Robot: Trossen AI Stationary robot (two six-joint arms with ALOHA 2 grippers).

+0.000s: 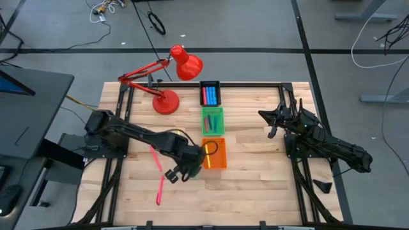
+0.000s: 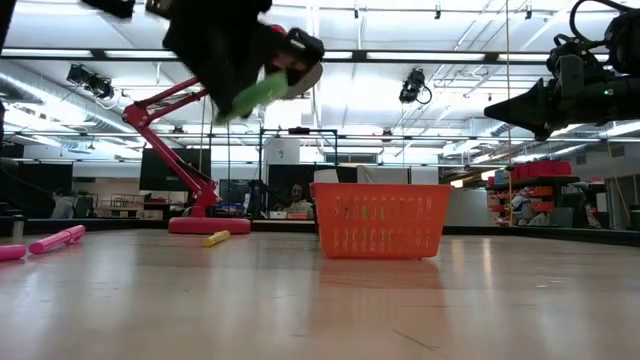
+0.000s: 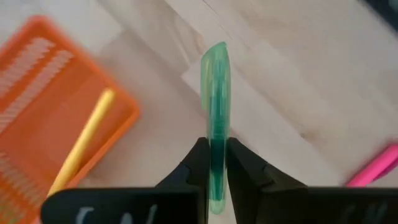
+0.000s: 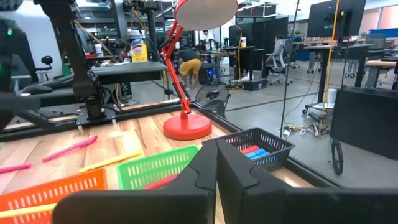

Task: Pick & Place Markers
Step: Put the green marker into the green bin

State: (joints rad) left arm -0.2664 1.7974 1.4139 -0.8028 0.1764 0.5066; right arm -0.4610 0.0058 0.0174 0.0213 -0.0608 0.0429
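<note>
Green marker pinched in the left gripper, held above the table just left of the orange tray.
Blue markers are already binned; pink markers are left on the wood. Right gripper, pressed together, is parked at the right.

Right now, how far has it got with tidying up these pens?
Partway. Done: blue markers lie in the black tray, some lie in the green tray, and a yellow marker is in the orange tray. In hand: the left gripper holds a green marker above the table beside the orange tray. Left: pink markers and a yellow one on the table. The right gripper waits raised, shut.
</note>
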